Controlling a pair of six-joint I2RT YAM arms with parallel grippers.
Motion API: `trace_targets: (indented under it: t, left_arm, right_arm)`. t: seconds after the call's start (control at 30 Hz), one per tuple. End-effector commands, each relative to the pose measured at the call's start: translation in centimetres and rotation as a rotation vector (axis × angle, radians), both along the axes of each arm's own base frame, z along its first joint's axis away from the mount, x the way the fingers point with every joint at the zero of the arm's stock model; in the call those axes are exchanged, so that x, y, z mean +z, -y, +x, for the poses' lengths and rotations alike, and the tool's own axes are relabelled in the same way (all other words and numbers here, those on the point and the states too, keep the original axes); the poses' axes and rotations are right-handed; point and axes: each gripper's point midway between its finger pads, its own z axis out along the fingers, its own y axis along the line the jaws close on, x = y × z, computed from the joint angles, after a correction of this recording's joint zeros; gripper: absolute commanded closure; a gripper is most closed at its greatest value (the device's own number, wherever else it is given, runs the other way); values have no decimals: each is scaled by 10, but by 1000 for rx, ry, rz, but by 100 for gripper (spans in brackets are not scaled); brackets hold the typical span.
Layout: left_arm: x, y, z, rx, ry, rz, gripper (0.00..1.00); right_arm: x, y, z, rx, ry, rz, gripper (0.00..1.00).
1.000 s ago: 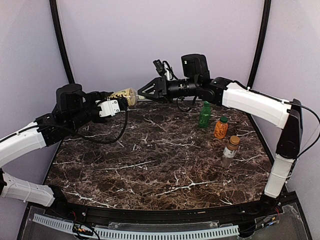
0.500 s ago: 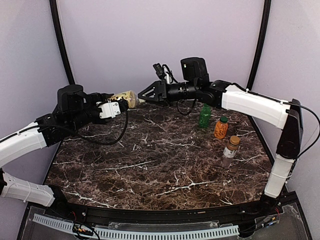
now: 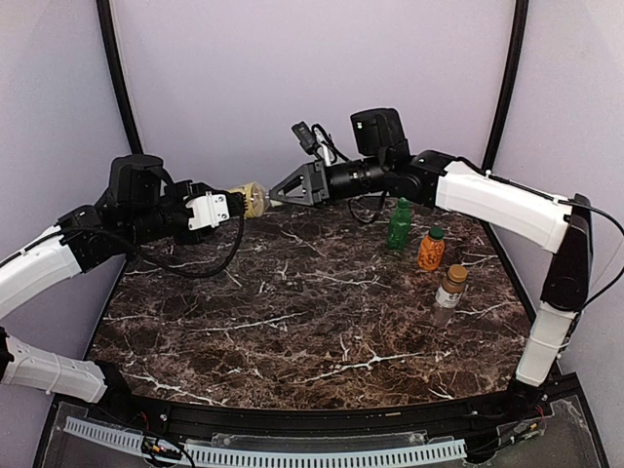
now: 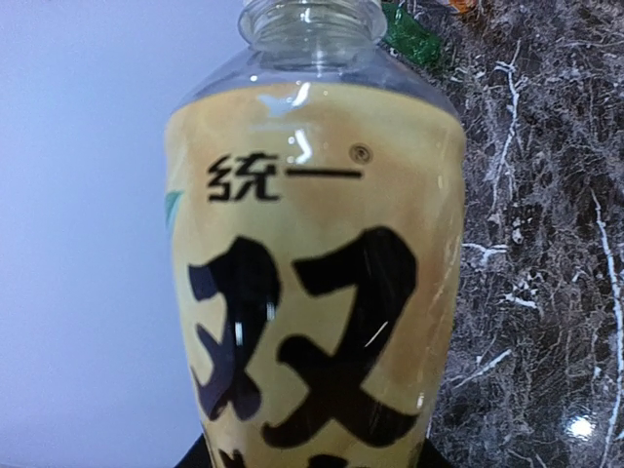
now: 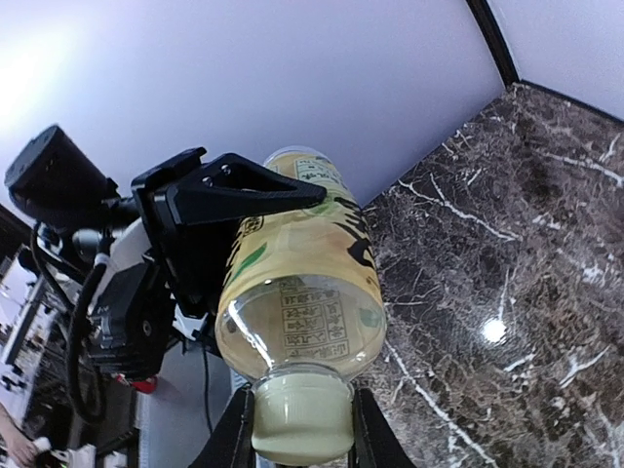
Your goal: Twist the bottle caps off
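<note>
One clear bottle (image 3: pixel 252 199), yellow label (left hand (image 3: pixel 236 202) grips).

Glossy dark marble-look table (image 3: pixel 292 322) (white veins), clear shiny plastic bottle (image 4: pixel 312 292)

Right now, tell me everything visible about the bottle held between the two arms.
The bottle is clear plastic with a tan label bearing black Chinese characters. It lies roughly horizontal in the air above the far edge of the table. The left claw grips its body. The right claw is shut on its pale cap, which sits on the neck.
</note>
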Motion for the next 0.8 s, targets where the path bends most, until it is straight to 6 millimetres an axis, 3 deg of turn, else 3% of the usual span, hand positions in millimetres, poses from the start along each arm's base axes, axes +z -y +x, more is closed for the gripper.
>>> trace_targets:
  t: [0.0, 0.2, 0.4, 0.57, 0.6, 0.7, 0.73, 0.77]
  left_arm:
    - [-29, 15, -42, -131, -296, -22, 69]
    - [-33, 30, -77, -222, -529, -106, 70]
    - [-24, 36, -89, -265, -596, -141, 70]
    - [-22, 38, -92, -271, -620, -155, 70]
    - [-22, 38, -92, -271, -619, -156, 70]
    - [-22, 37, -90, -258, -608, -158, 70]
    - [-21, 36, -88, -249, -600, -158, 70]
    - [-21, 36, -87, -245, -593, -159, 70]
  right_arm:
    - [20, -3, -51, 170, 429, -42, 100]
    - [7, -5, -73, 217, 837, -150, 100]
    - [-4, -5, -86, 288, 1129, -209, 100]
    - [-1, 5, -79, 244, 1280, -238, 97]
    - [5, 8, -78, 215, 1296, -232, 85]
    - [24, 14, -78, 138, 1276, -187, 16]
    - [32, 16, -78, 110, 1257, -164, 4]
    - [42, 19, -78, 72, 1230, -143, 2]
